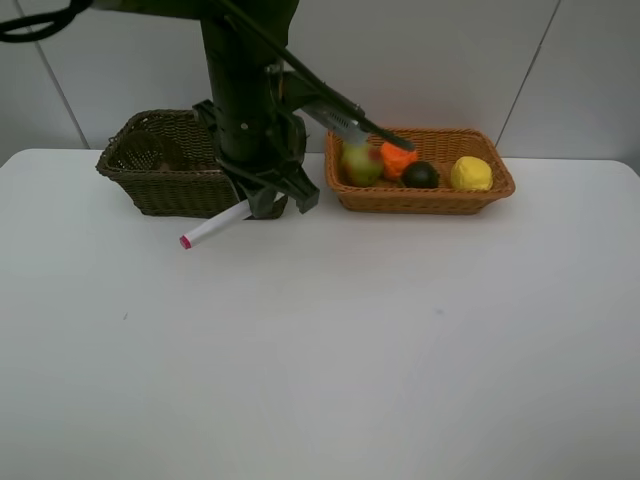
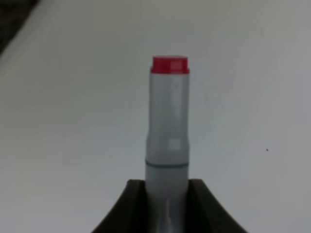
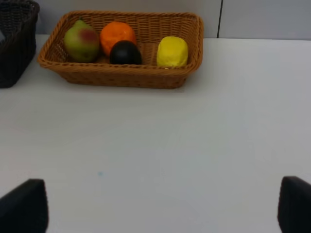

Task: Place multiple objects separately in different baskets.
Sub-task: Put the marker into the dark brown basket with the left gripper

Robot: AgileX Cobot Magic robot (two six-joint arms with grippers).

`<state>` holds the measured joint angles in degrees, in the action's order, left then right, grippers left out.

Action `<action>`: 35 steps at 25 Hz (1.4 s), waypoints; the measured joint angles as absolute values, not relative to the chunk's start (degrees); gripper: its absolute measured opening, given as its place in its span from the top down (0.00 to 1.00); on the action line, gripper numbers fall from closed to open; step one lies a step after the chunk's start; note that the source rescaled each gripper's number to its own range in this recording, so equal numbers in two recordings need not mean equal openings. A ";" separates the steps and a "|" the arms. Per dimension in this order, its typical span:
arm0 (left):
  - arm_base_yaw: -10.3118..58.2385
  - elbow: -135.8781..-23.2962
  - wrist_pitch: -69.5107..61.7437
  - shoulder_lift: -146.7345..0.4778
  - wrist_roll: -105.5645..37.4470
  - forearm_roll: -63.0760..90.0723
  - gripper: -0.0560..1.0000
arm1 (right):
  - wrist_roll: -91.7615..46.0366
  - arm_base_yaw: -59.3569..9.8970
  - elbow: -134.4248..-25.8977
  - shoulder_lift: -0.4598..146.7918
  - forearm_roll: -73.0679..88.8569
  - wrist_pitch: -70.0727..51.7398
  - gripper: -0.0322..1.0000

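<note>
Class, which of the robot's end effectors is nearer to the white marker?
Left. The left end effector is shut on the white marker, beside the dark basket. The right end effector stands open over bare table, apart from it.

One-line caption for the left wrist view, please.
Left gripper shut on the white marker, red cap pointing away, above the white table.

White marker (image 1: 215, 228) with a red end slants before the dark basket (image 1: 165, 160); four fruits fill the tan basket (image 1: 420, 198).
</note>
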<state>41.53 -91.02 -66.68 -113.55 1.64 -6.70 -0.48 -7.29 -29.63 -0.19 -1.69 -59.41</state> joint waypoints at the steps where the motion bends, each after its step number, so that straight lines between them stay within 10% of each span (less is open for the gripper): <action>1: 41.47 -93.09 -67.30 -113.55 1.24 -8.05 0.75 | -0.48 -7.29 -29.63 -0.19 -1.69 -59.41 0.00; 35: 23.97 -102.86 -36.79 -128.98 -9.38 -18.94 0.75 | -0.48 -7.29 -29.63 -0.19 -1.62 -59.41 0.00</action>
